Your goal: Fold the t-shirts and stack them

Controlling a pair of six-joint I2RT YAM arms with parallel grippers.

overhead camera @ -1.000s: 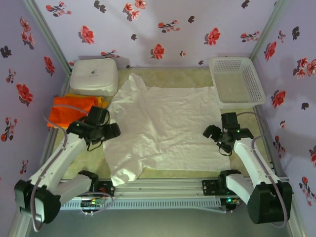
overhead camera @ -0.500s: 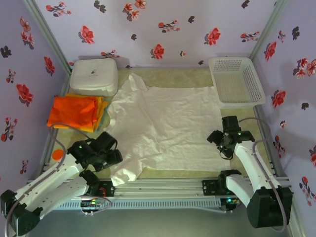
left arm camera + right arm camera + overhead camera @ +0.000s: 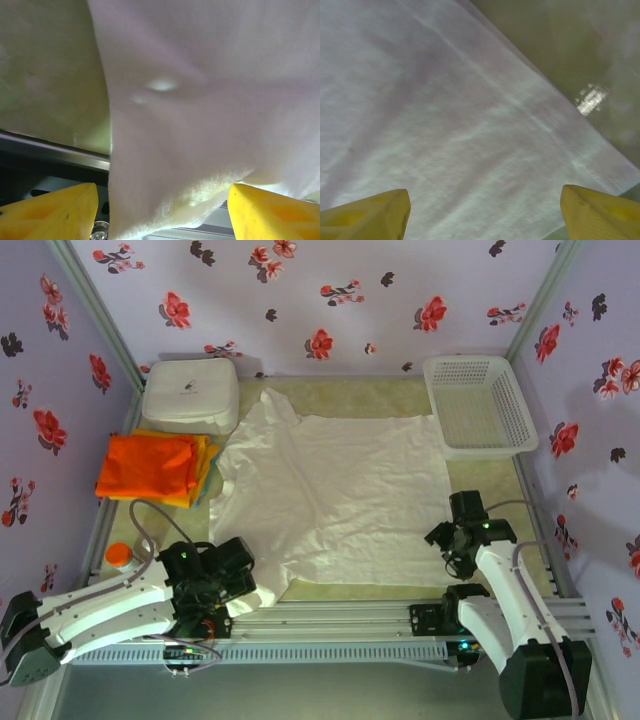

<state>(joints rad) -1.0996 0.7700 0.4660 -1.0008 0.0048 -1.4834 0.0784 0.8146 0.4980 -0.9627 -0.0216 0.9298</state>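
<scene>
The yellow t-shirt [image 3: 208, 455] lies mostly hidden under the orange t-shirt [image 3: 150, 465].

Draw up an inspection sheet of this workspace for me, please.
Surface: pale green mat.
Job's things: off-white t-shirt spread flat, centre; orange t-shirt folded atop yellow t-shirt, left.
Clutter: white box, mesh basket, small orange-topped item.
Pincers: left pincer open at the shirt's near-left hem; right pincer open over its near-right corner.
Cables: cable loop beside the left arm.
Surroundings: floral walls.
</scene>
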